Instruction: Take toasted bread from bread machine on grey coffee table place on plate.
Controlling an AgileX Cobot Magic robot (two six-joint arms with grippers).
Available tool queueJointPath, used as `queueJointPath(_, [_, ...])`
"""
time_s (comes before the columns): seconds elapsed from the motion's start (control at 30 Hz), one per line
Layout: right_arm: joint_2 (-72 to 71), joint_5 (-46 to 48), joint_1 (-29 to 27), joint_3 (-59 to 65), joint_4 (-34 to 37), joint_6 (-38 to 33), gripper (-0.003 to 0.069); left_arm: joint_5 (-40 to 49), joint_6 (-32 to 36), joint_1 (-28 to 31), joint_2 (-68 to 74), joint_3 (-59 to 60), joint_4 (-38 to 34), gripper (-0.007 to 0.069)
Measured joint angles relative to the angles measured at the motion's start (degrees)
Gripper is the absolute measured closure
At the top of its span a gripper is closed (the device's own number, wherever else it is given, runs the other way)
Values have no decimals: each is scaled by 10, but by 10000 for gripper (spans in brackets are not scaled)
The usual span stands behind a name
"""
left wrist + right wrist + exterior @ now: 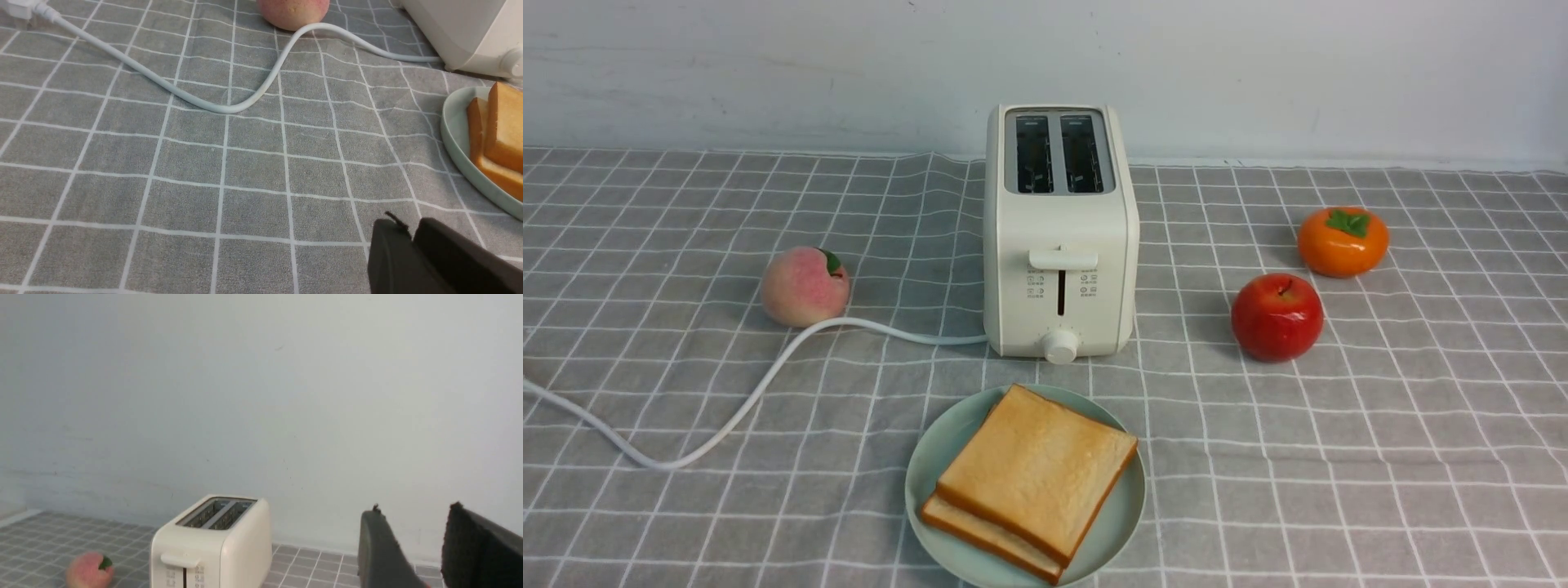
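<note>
Frontally, the bread machine (1059,237) stands upright at the centre of the grey coffee table (1380,457), a cream-white box with two dark, vacant slots on top, a slide lever at the head of its front slit, printed icons and a round knob at the base. Its white cord (727,408) curves away to the left, passing just beside a peach (805,286). Directly in front of the toaster lies the plate (1123,506), pale mint green, bearing the toasted bread (1037,469): two square slices stacked slightly askew, faces golden-tan, crust edges orange-brown. A red apple (1276,317) and an orange persimmon (1343,241) sit to the right; neither arm appears.

Left wrist view: the left gripper (412,237) hovers over bare cloth, its dark fingers nearly together and holding nothing, near the plate (453,139) and toast (504,130).

Right wrist view: the right gripper (412,531) is raised, fingers parted and empty, with the toaster (212,543) and peach (88,569) below.
</note>
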Motion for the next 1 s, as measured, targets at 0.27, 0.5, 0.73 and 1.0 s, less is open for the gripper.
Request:
queueJointPath(0.27, [0,9,0,0,175,-122,420,0,0,0,0,0,0,549])
queueJointPath(0.5, [0,-17,0,6,211,-140,420,0,0,0,0,0,0,540])
queueJointPath(0.73, [0,-22,0,25,383,-292,420,0,0,0,0,0,0,533])
queueJointPath(1.0, [0,-30,0,72,410,-330,420,0,0,0,0,0,0,528])
